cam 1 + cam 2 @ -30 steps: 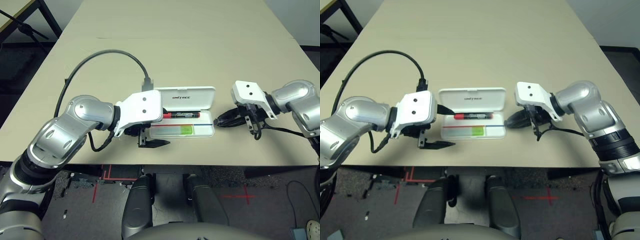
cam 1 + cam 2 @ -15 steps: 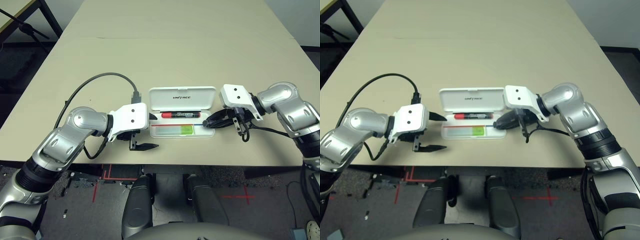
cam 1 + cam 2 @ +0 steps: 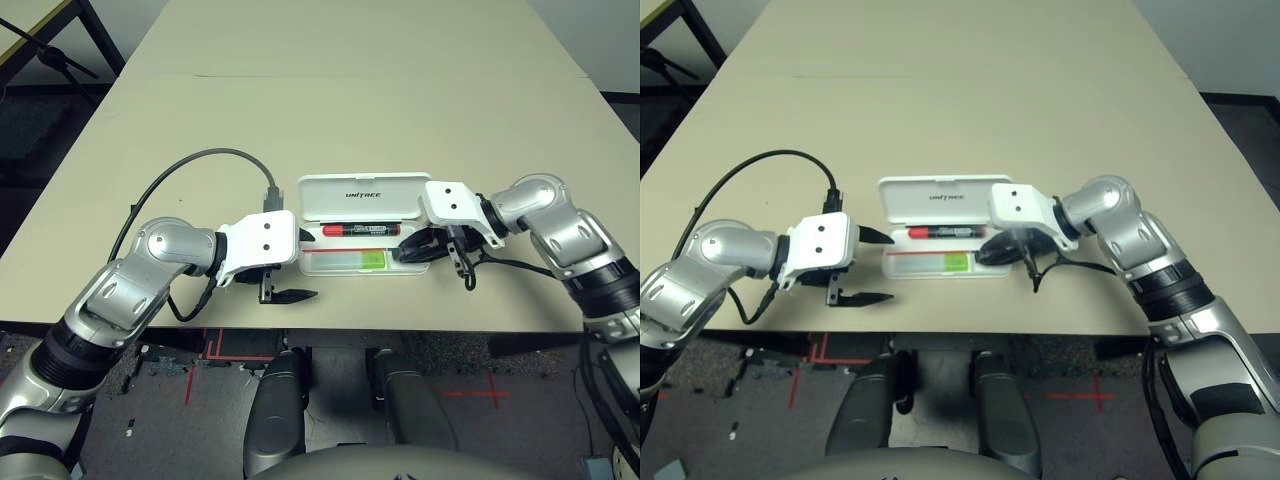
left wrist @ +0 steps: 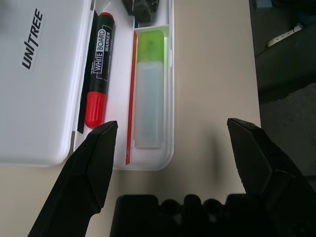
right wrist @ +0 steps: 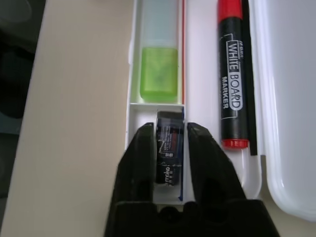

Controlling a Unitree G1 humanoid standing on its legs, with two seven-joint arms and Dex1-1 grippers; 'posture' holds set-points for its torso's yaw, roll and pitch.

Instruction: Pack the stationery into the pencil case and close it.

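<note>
The white pencil case point(image 3: 365, 195) lies open near the table's front edge, its lid flat behind the tray point(image 3: 360, 272). In the tray lie the red marker point(image 3: 360, 229) and, in front of it, the green-and-white highlighter point(image 3: 350, 260). My right gripper point(image 5: 169, 127) reaches into the small compartment at the tray's right end. It is shut on a tiny dark grey piece point(image 5: 169, 148), which sits low in that compartment. My left gripper point(image 3: 303, 265) stands wide open just off the tray's left end, holding nothing.
A black cable point(image 3: 190, 165) loops from my left wrist over the table's left half. The table's front edge point(image 3: 330, 325) runs just in front of the case. Bare beige tabletop point(image 3: 360, 90) stretches behind the lid.
My right gripper has moved left to the tray's right end and brought the dark piece down into the end compartment. My left arm drew back left off the case, then stayed still.
</note>
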